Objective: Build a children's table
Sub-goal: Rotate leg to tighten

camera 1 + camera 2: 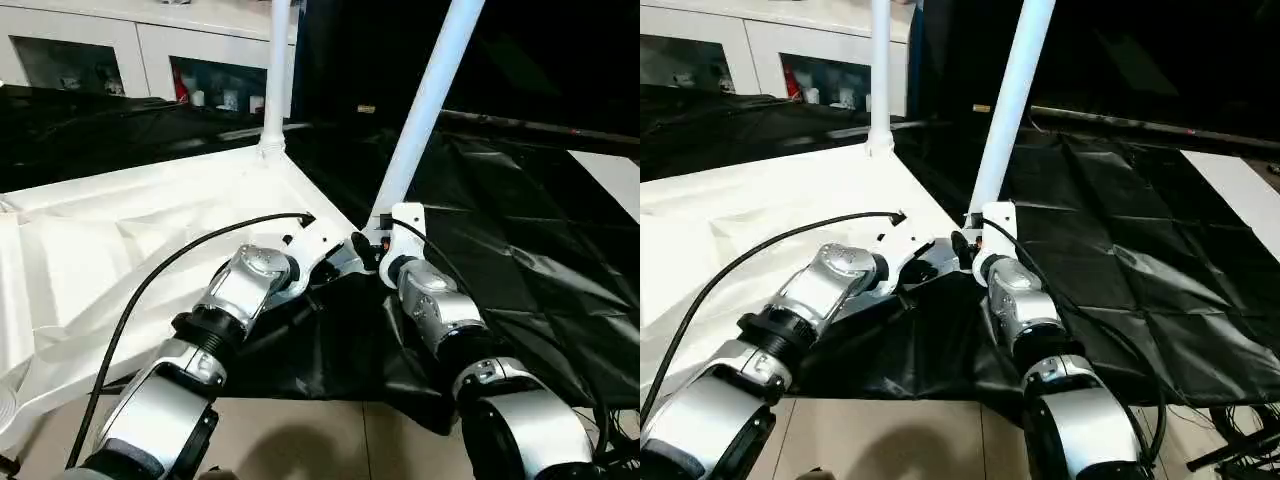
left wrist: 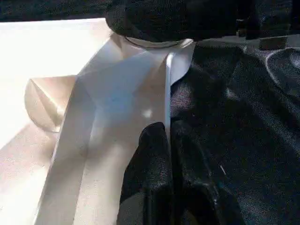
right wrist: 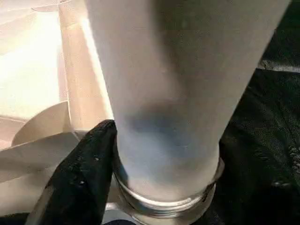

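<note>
The children's table lies upside down: its white tabletop [image 1: 150, 220] shows its ribbed underside on the black-draped work table. One white leg [image 1: 277, 70] stands upright in the far corner socket. A second leg [image 1: 430, 100] leans in the near corner socket [image 3: 164, 206]. My right gripper [image 3: 164, 154] is closed around this leg's base, one black finger [image 3: 84, 173] pressed to the tube, the other hidden behind it. My left gripper [image 2: 166, 136] is shut on the thin rim [image 2: 167, 89] of the tabletop just beside that corner.
Black cloth [image 1: 520, 230] covers the work table to the right of the tabletop and hangs over its front edge. White cabinets with glass doors [image 1: 80, 50] stand behind. A black cable [image 1: 150, 280] loops over my left forearm. Tiled floor [image 1: 300, 440] shows below.
</note>
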Tool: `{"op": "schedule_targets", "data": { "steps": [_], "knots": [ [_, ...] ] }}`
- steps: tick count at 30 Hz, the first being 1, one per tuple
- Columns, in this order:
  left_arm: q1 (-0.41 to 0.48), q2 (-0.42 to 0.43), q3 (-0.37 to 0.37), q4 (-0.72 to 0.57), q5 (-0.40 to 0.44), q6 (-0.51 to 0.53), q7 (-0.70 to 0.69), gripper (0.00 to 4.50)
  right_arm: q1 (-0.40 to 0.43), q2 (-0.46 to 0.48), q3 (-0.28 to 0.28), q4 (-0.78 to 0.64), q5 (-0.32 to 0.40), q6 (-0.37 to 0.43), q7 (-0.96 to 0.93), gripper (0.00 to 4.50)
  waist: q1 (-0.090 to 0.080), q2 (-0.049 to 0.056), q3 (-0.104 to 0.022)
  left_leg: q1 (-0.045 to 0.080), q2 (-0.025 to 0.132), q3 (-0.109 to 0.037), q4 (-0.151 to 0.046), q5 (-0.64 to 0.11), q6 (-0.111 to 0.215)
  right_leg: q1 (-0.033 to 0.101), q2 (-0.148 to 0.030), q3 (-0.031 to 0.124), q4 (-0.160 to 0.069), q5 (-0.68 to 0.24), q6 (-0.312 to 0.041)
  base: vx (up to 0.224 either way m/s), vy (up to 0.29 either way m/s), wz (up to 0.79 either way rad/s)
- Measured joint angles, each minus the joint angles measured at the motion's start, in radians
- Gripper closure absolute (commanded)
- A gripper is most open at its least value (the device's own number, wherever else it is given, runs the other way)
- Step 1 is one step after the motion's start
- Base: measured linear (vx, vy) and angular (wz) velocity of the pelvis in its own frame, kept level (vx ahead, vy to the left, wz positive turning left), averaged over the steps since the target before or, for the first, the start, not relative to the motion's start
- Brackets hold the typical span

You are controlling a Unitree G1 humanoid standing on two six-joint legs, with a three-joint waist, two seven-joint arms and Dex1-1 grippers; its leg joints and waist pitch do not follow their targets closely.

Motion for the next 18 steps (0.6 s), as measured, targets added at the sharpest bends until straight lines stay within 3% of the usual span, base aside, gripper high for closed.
{"op": "schedule_targets", "data": {
  "steps": [10, 18],
  "knots": [
    [-0.001, 0.035, -0.003, 0.006, 0.008, -0.048, -0.042, 4.50, 0.012, -0.020, -0.004, -0.001, 0.007, -0.003, 0.117, 0.17, -0.002, -0.001, 0.000, -0.006, 0.000, -0.001, -0.002, 0.000, 0.000, -0.008, 0.000, -0.001, -0.001, 0.000, 0.000, 0.000, 0.000, 0.00],
    [0.068, 0.150, -0.031, -0.131, -0.015, -0.111, -0.259, 4.50, 0.150, -0.169, 0.135, -0.245, -0.032, 0.053, 0.417, 0.05, 0.007, 0.004, 0.003, -0.009, 0.000, -0.001, -0.007, 0.000, 0.000, -0.009, 0.000, -0.001, -0.001, 0.009, 0.002, 0.000, 0.000, 0.00]
  ]
}}
